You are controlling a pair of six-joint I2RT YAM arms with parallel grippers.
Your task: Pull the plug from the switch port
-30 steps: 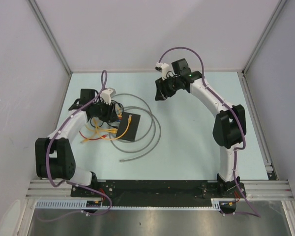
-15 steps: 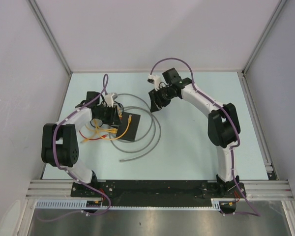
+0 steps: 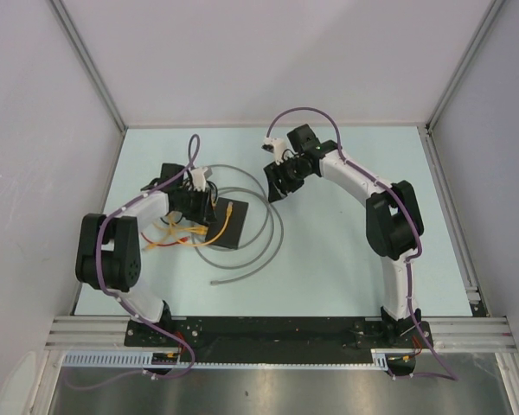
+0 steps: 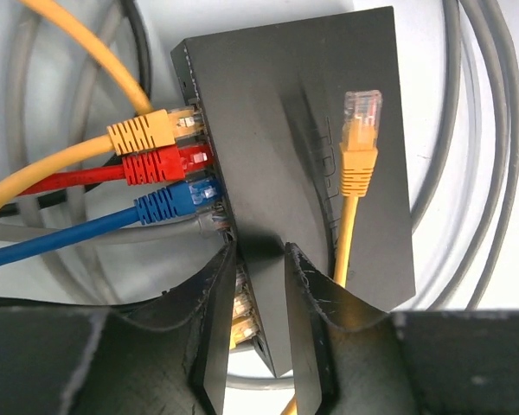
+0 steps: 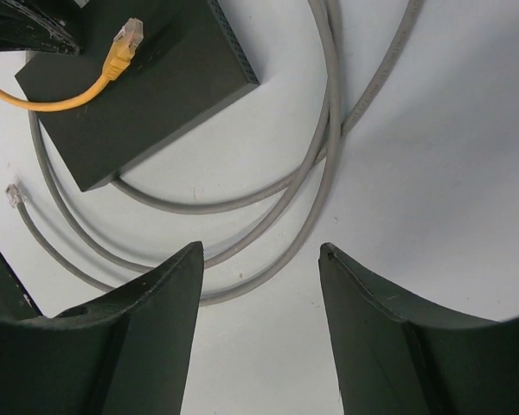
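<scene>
The black switch point(image 3: 226, 225) point(image 4: 285, 138) point(image 5: 147, 95) lies flat on the table, left of centre. Yellow point(image 4: 143, 132), red point(image 4: 160, 167) and blue point(image 4: 166, 205) plugs sit in ports along its left edge, with a grey plug point(image 4: 206, 226) below them. More yellow plugs point(image 4: 242, 316) show between the fingers. A loose yellow plug point(image 4: 361, 138) rests on the switch's top. My left gripper point(image 3: 202, 207) point(image 4: 259, 255) is part open over the switch's left edge. My right gripper point(image 3: 278, 185) point(image 5: 259, 251) hangs open above the table, right of the switch, holding nothing.
A grey cable point(image 3: 272, 226) point(image 5: 324, 164) coils around the switch, and its free end point(image 3: 216, 282) point(image 5: 15, 194) lies on the table. Yellow, red and blue cables point(image 3: 169, 238) trail left of the switch. Walls close in the table on three sides.
My left gripper has come down over the switch and narrowed. The right gripper has come down, its jaws a little wider.
</scene>
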